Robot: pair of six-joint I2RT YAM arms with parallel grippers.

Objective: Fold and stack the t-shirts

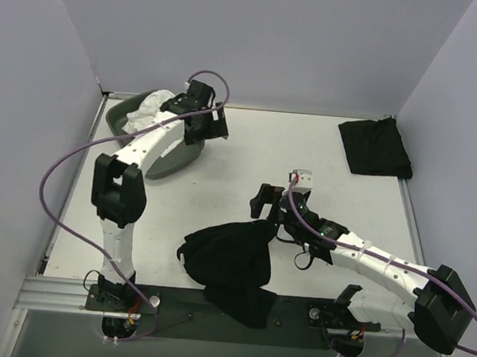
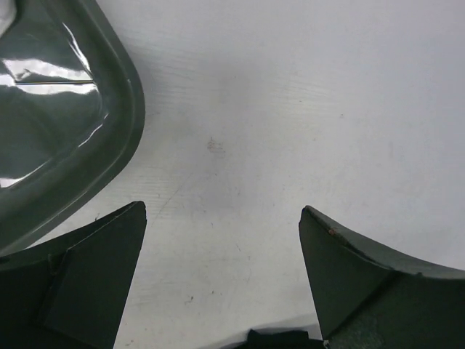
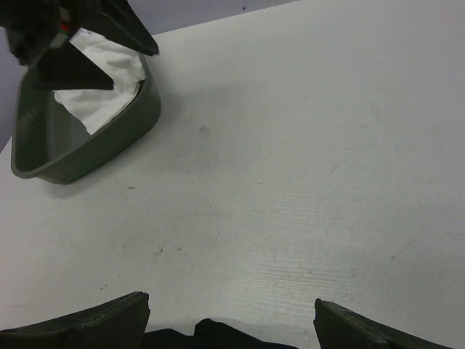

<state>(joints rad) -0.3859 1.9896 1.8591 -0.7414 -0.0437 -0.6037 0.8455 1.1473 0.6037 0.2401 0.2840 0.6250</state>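
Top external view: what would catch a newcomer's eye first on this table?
A crumpled black cloth t-shirt lies heaped at the near middle of the white table, part of it reaching over the near edge, with the open right gripper just beyond it. A second black t-shirt lies folded flat at the far right corner, and a shallow grey-green plastic tray holding white cloth sits at the far left.

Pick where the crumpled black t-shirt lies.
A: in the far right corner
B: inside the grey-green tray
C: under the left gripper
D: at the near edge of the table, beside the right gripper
D: the top view shows the crumpled black t-shirt at the near edge of the table, partly draped over it, next to the right gripper. The other black t-shirt lies flat in the far right corner.
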